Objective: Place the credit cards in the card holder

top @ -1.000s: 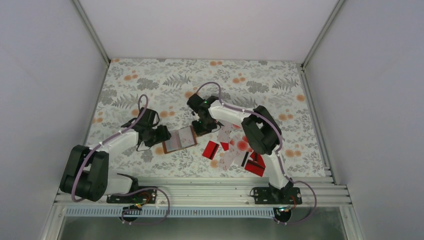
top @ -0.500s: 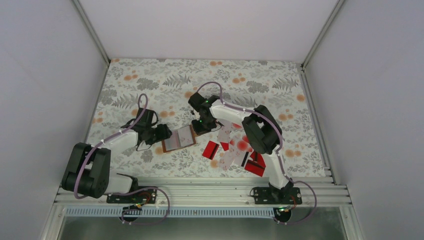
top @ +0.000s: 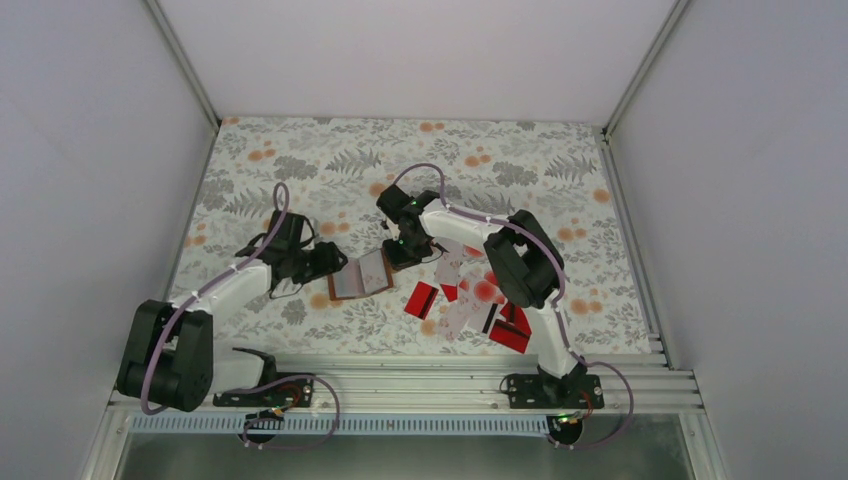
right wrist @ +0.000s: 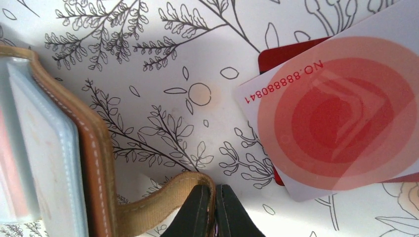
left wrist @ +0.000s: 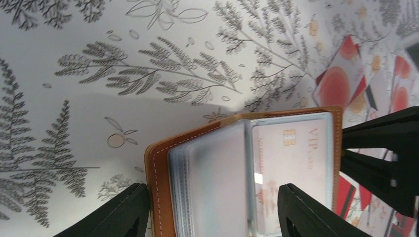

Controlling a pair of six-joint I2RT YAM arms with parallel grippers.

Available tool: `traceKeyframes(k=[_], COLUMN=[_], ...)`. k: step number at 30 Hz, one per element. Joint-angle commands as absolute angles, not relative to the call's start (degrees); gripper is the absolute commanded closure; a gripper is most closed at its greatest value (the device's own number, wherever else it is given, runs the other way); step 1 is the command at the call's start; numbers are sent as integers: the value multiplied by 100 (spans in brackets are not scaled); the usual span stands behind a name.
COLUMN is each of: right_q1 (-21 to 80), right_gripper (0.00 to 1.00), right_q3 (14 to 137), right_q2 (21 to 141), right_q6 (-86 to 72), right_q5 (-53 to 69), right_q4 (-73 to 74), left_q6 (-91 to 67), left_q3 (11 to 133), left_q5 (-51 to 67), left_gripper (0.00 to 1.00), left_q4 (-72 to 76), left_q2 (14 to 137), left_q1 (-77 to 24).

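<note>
Card holder (top: 360, 275) is laid open between the grippers, left of the loose credit cards (top: 470, 300). Its strap (right wrist: 158, 202) is pinched by the right gripper (right wrist: 213, 210). The left gripper (left wrist: 212, 207), spread, has been nudged closer around it, so the holder is judged braced for loading.

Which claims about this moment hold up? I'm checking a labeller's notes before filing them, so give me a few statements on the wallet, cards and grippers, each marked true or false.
1. The brown leather card holder lies open on the leaf-patterned table. True.
2. The right gripper hangs open above the loose cards. False: it is shut on the holder's tan strap.
3. A pale card marked VIP sits in one of the holder's clear pockets. True.
4. Every card is inside the holder. False: loose red and white cards lie on the table beside it.
5. A white card with red rings overlaps a solid red card. True.
</note>
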State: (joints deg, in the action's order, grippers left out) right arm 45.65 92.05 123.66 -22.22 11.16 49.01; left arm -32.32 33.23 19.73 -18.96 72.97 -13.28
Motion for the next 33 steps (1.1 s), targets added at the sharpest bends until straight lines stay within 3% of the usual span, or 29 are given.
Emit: traceKeyframes(k=[1,19,33], right_q1=[4571,4573,4575], right_gripper=[96,96,96], right_q3=[9213,9316,9463], right_q2=[12594,12691,12767], right_q6=[-2196,-2124,-2065], right_q5=[1281,1356,1422], right_q4=[4754,4807,4854], left_q6=[-3155,-3286,-3474], left_q3=[3537,3755,3839], left_q5=[2357,3061,3537], left_gripper=[35,35,35], left_q4=[-1824,-1466,-688], left_q2=[7253,7125,7843], left_q1=[-1334,-1353,-1780])
